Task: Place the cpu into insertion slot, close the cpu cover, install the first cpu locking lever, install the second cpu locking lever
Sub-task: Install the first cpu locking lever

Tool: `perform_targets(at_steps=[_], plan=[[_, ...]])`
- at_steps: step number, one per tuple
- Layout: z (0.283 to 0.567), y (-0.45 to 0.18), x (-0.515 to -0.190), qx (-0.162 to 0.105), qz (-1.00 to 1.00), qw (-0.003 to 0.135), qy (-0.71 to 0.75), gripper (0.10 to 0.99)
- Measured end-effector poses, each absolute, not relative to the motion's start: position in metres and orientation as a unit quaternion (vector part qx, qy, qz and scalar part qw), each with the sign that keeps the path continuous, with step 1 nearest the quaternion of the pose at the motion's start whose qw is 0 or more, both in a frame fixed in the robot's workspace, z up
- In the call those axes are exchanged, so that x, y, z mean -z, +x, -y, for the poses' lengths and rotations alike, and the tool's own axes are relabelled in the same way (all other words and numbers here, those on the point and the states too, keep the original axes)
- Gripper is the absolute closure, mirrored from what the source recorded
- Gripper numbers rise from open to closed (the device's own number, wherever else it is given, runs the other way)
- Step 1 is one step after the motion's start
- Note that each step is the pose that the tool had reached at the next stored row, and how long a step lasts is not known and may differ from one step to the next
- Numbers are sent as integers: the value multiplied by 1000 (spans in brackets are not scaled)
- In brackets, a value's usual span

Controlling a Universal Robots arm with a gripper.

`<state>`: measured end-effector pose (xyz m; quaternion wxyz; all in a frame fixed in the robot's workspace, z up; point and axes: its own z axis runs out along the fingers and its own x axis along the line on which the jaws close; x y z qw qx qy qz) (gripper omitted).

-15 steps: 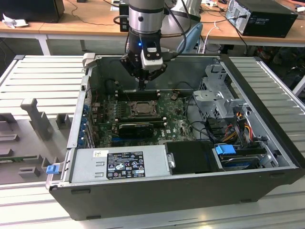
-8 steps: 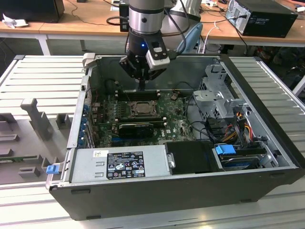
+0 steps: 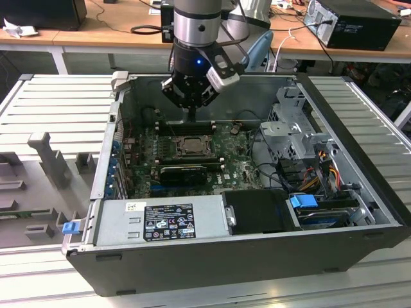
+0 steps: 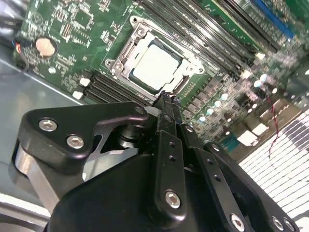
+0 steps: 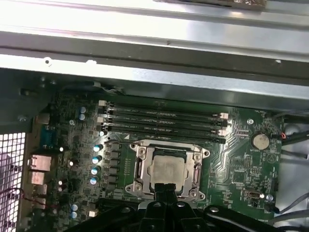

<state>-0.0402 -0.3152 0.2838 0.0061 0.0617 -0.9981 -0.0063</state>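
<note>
Gripper [image 3: 192, 119], seemingly pinched, vertical above cpu cover [image 5: 141, 169]

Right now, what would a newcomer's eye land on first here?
First the cpu, silver face up in the middle of the green board and framed by the metal cover. Next the black pincer, tips together, right by the cover's edge. In the exterior view, the open case lies on its side under the arm.
</note>
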Motion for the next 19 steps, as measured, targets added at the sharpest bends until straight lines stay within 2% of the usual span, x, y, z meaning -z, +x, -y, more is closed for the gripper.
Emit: perform_targets(at_steps=[6, 8, 19], plan=[[315, -40, -283, 7, 993, 6, 119, 980], [315, -40, -283, 24, 992, 4, 122, 980], [315, -40, -271, 25, 1000, 1, 16, 980]])
